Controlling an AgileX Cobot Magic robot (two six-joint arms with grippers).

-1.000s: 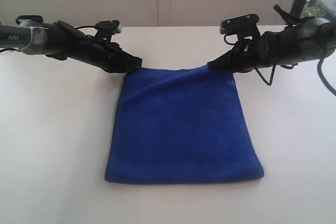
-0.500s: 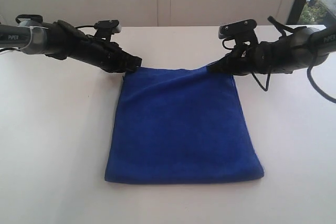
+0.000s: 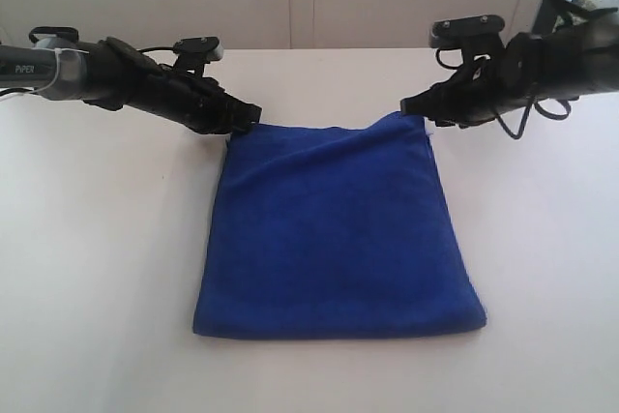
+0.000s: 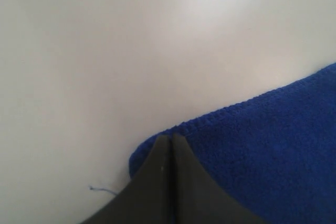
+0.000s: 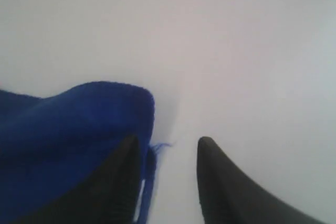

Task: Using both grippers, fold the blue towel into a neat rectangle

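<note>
The blue towel point(image 3: 334, 229) lies flat in the middle of the white table point(image 3: 97, 258). It looks folded over once, with the fold at 6 o'clock and the loose edges at 12 o'clock. The left gripper point(image 3: 244, 119) is at the towel's 11 o'clock corner, and its jaws are pinched tight on that corner. The right gripper point(image 3: 414, 105) is at the 1 o'clock corner. Its jaws are partly open and hold nothing, with the cloth right by one of them. I think one fold is being finished. Next, the right jaws need to close on their corner again. Then both can make another fold, keeping the edges lined up
</note>
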